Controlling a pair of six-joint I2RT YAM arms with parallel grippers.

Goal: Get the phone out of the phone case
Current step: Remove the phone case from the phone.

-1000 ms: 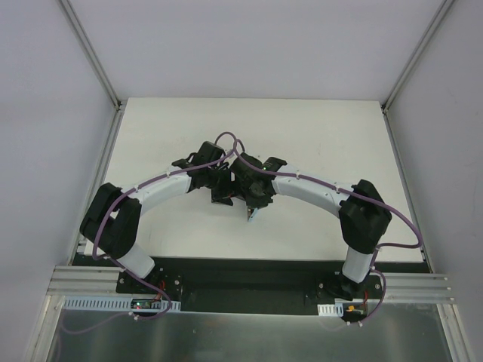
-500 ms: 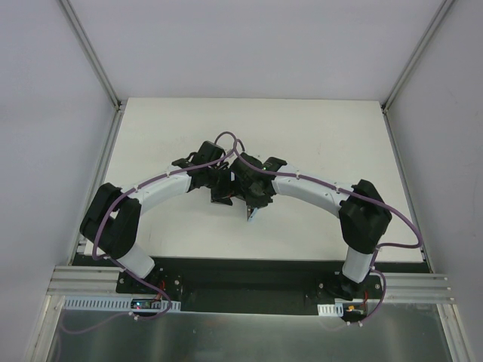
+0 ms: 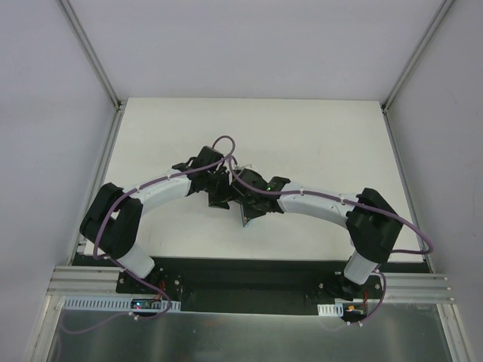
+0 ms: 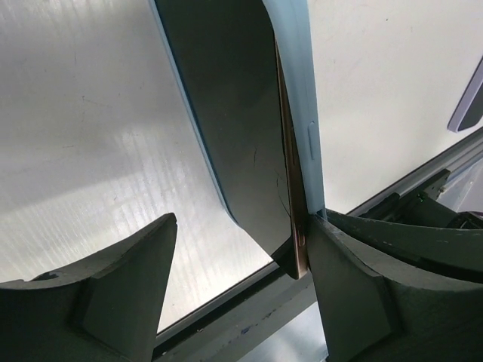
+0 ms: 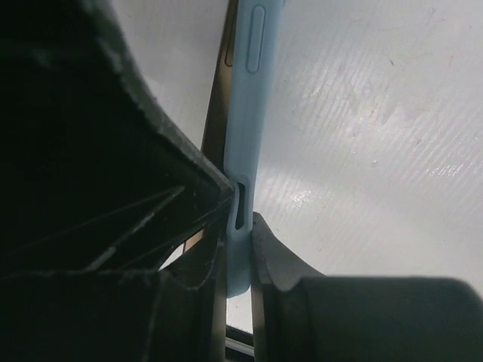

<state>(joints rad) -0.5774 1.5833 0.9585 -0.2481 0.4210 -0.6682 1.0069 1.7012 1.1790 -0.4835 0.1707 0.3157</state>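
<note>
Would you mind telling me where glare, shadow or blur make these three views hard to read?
Top external view: evenly lit and sharp, though the arms cover most of the phone case. Left wrist view: a broad sheen on the table washes out its texture; the phone reads near black. Right wrist view: the left gripper blacks out the left half; the table beside it glares.

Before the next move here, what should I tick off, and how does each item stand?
1. Right gripper clamped on the phone case: ok.
2. Left gripper closed on the phone: not ok; its jaws stand apart, with only one finger beside the phone.
3. Phone fully out of the case: not ok; its gold edge lies against the blue rim.
4. Clearance above the table: cannot tell; the arms hide it from above.
</note>
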